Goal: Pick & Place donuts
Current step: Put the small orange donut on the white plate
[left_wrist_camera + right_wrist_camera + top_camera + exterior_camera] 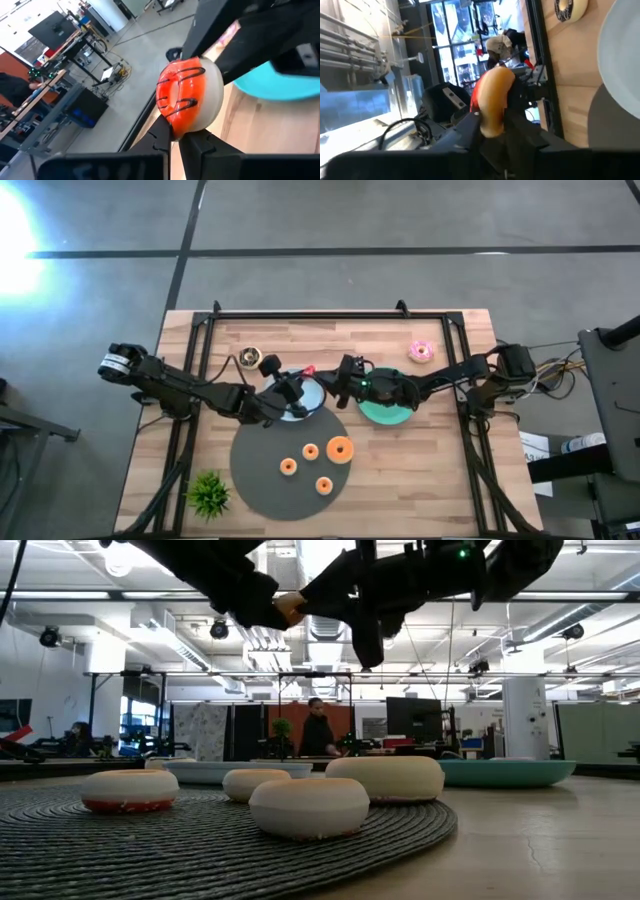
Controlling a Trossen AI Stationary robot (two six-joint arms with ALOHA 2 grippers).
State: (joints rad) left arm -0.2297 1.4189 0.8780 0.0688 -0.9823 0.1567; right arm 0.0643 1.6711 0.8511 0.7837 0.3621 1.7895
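A red-iced donut (187,96) with dark stripe lines across its icing and a pale dough rim fills the middle of the left wrist view. Dark gripper fingers (172,142) press on it from 6 o'clock, and more dark arm parts (260,35) close in from 1 o'clock, touching its far side. At 3 o'clock sits the rim of a turquoise-green plate (277,87) on the pale wooden table (255,130). Toward 10 o'clock, beyond the table edge, lie a grey floor, benches and a dark monitor (47,25).
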